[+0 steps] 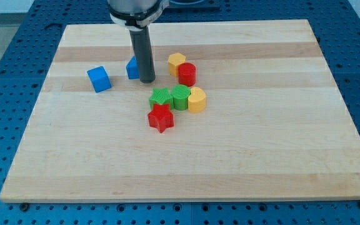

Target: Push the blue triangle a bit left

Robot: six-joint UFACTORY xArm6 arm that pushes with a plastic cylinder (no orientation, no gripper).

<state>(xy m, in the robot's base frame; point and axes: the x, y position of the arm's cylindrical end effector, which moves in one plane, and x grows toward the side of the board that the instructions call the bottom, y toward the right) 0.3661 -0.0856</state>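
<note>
Blue triangle [132, 67] sat upper-middle of board [261, 156], half hidden behind rod. My tip [147, 81] touched or nearly touched its right side; no jaws, nothing held. Judged light, rigid, likely slid easily on wood; could pivot if pushed off-centre, so press mid right face. Blue cube [99, 79] lay further left, in push path.

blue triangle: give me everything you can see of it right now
The blue triangle is a small solid blue block, plastic by the look, sitting flat on the wooden board in its upper middle. My rod hides its right part, so the outline is only partly readable. My tip stands at its right edge, seemingly in contact. The blue cube lies apart to the view's left; nothing else touches it.
</note>
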